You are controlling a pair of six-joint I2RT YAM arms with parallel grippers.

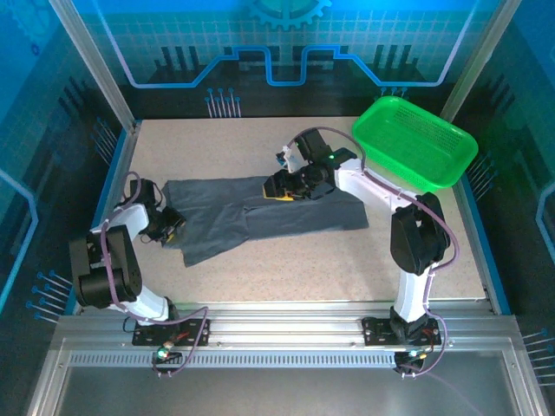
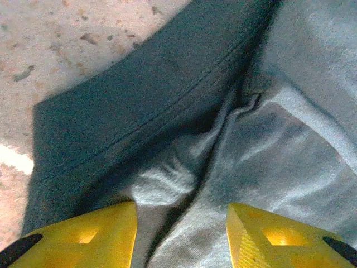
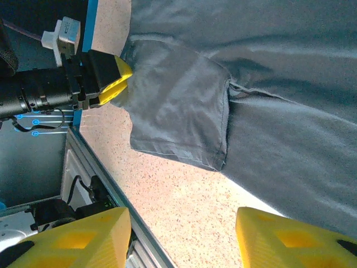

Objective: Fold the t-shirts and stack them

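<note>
Well left of the green basket [image 1: 416, 139]: left end effector [image 1: 172, 224], jaws parted over the sleeve end of the one t-shirt [image 1: 295, 217] in sight, nothing visibly pinched. Closer to the basket, on its left: right end effector [image 1: 282, 189] open above the shirt's far edge, cloth spread long and rumpled, folding judged barely begun, no stack yet. Under basket and shirt, speckled beige counter [image 1: 347, 260]; behind the basket, glowing blue panels [image 1: 277, 52] in an aluminium frame.
</note>
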